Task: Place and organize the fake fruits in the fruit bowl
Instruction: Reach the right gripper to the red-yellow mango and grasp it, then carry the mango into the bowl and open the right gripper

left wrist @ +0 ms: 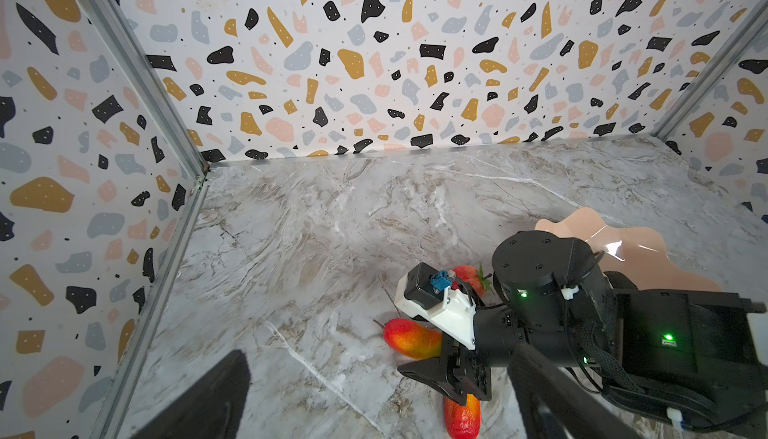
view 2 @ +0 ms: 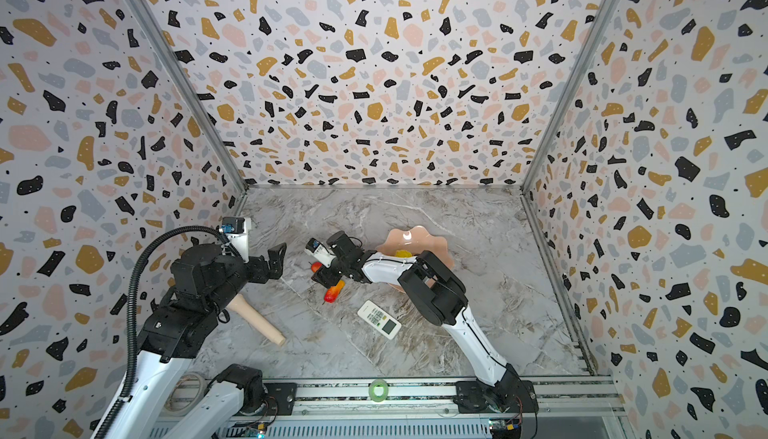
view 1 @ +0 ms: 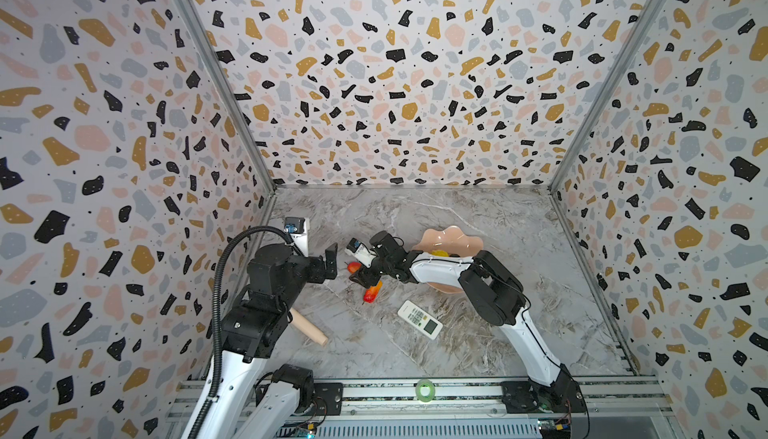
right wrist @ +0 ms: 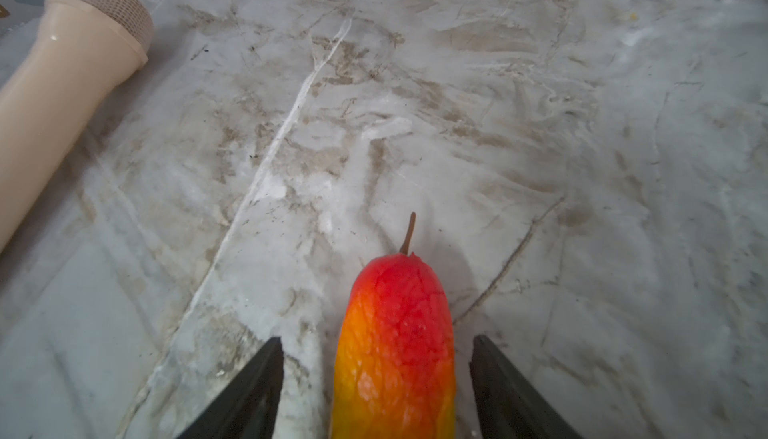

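A: Is our right gripper (right wrist: 376,338) on the mango (right wrist: 395,333)?
B: We straddle it on the table (right wrist: 540,125), jaws apart, gaps both sides.
A: Room?
B: Bare ahead; fruit bowl (view 1: 451,235) near, partly under our right arm (view 1: 436,270); left gripper (view 1: 330,259) gapes too.

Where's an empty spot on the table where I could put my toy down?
The widest bare stretch of table runs along the back wall, beyond the fruit bowl. Another lies between the remote, the beige cylinder and the front rail. It's crowded left of the bowl: strawberry, mango and right gripper bunch together.
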{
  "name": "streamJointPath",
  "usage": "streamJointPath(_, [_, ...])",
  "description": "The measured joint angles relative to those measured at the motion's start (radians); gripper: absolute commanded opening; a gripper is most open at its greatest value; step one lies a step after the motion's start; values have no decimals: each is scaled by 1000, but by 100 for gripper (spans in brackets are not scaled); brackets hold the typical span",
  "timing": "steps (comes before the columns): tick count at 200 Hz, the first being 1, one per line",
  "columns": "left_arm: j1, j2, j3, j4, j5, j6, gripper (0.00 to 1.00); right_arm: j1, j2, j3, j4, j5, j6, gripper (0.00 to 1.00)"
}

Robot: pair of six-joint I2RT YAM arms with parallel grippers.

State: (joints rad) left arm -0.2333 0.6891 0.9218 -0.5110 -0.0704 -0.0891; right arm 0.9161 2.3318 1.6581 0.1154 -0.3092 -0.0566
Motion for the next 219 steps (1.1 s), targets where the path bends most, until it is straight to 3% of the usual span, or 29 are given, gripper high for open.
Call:
streamJointPath(28, [0, 0, 0, 0, -1, 0, 100, 0, 6, 2, 10, 4, 13, 48])
streamJointPath(83, [0, 12, 2, -2, -2, 0, 100, -3, -13, 32, -2, 40, -3, 5])
streamJointPath(111, [0, 11, 3, -8, -10, 0, 100, -18, -90, 32, -26, 33, -25, 2])
streamJointPath(140, [0, -5, 3, -10, -17, 0, 99, -64, -274, -20, -33, 25, -42, 0])
streamJointPath(167, [0, -17, 4, -13, -17, 0, 100, -124, -495, -150, -11, 45, -47, 0])
streamJointPath(219, [0, 0, -5, 17, 1, 0, 100, -245, -812, -481, -14, 191, -29, 0])
